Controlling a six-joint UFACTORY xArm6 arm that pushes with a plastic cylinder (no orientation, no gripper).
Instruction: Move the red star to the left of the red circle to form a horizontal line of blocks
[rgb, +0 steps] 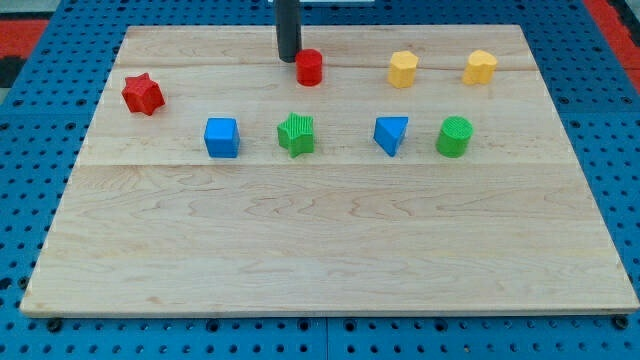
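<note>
The red star (143, 94) lies near the board's left edge, in the upper part of the view. The red circle (309, 67) stands at the view's top centre, well to the right of the star and a little higher. My tip (289, 58) comes down from the view's top and ends just left of the red circle, close to or touching its left side. The star is far to the left of the tip.
A yellow hexagon (403, 69) and a yellow heart-like block (480, 67) stand right of the red circle. Below them runs a row: blue cube (222, 137), green star (296, 134), blue triangle (391, 134), green cylinder (454, 137). The wooden board (320, 250) lies on a blue pegboard.
</note>
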